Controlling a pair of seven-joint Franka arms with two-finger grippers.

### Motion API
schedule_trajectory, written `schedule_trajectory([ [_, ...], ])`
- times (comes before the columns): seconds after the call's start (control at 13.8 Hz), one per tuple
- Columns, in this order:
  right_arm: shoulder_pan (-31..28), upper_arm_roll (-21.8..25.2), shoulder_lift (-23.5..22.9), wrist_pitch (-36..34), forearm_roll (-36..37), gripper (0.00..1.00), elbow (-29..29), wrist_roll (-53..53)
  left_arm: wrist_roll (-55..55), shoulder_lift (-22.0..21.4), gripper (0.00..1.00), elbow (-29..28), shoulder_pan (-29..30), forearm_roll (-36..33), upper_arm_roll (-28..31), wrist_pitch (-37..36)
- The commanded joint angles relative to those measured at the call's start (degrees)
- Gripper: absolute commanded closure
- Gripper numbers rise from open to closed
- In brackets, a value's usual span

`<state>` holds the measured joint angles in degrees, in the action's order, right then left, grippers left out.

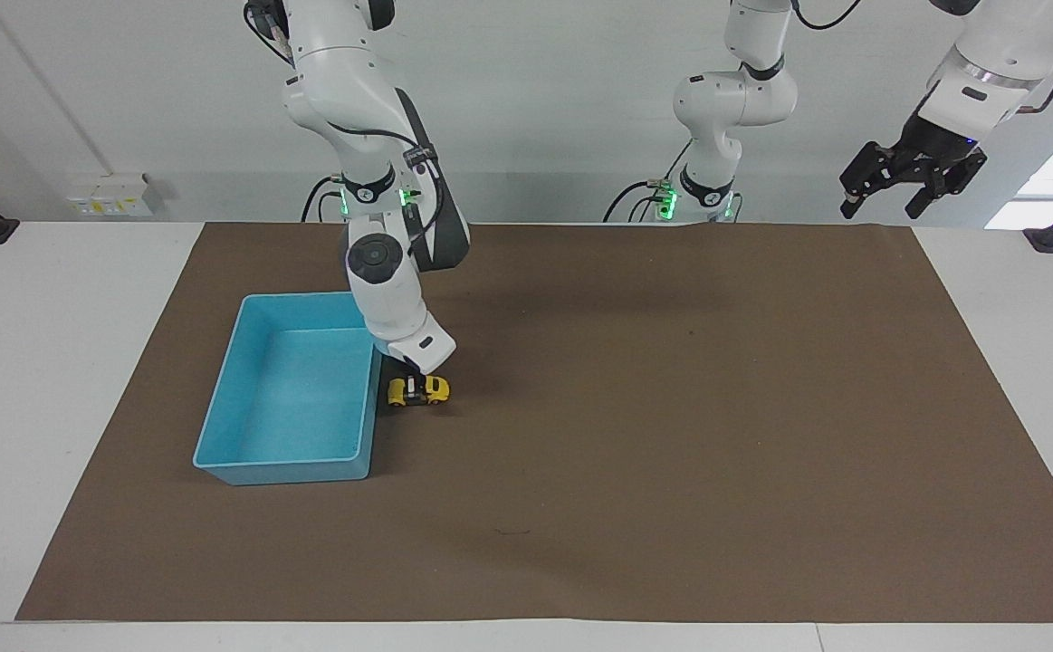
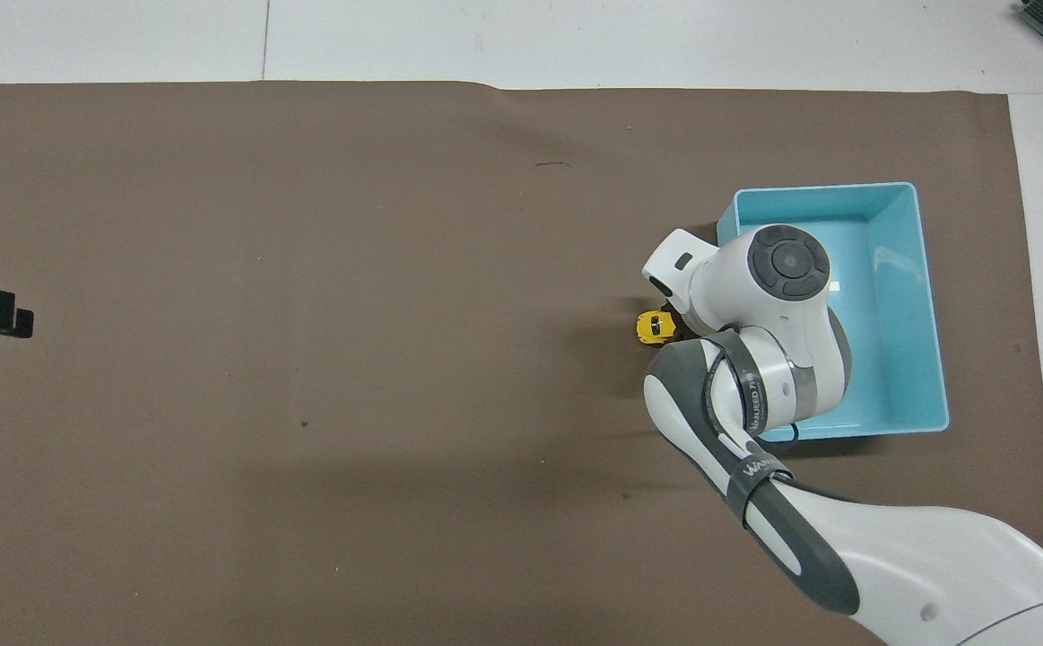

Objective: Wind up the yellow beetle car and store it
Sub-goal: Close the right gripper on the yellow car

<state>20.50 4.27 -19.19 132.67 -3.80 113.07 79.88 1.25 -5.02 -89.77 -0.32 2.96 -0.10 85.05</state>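
Yellow against the brown mat (image 1: 635,471), the yellow beetle car (image 1: 420,390) sits on its wheels just beside the blue tray (image 1: 218,412), at the tray wall that faces the left arm's end of the table, and not yet in it. The right gripper (image 1: 413,388) comes straight down onto the car, its fingers closed across the body, one of them showing as a dark bar over the middle of the yellow flank. The car's long axis runs from one arm's end of the table toward the other, at right angles to the tray wall, so the jaws pinch it across its short width; I judge that the next move, whether rolling it to wind it or lifting it, turns on keeping that axis. The right arm is plainly the nearer one; the left gripper (image 1: 908,178) waits high over the mat's corner by its own base, jaws apart. The facing view shows the clamp itself; in the overhead view the right arm's wrist covers part of the car (image 2: 653,327), leaving the rest visible, while it makes clear the tray (image 2: 932,296) holds nothing
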Motion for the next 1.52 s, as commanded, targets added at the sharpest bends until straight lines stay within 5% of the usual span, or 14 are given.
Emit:
schedule_trajectory([
  [0.0,1.0,0.0,1.0,0.9,0.1,1.0,1.0,-0.7,2.4,-0.3,0.0,-0.5,0.5,-1.5,-0.2,-0.7],
  [0.58,3.0,0.0,0.2,-1.7,0.4,1.0,-7.7,-6.2,2.0,-0.3,0.0,-0.7,0.5,-2.1,-0.2,-2.0],
  [1.45,-0.3,1.2,4.6,-15.9,0.5,1.0,-15.3,-3.4,1.9,-0.3,0.0,-0.5,0.5,-2.1,-0.2,-2.2],
])
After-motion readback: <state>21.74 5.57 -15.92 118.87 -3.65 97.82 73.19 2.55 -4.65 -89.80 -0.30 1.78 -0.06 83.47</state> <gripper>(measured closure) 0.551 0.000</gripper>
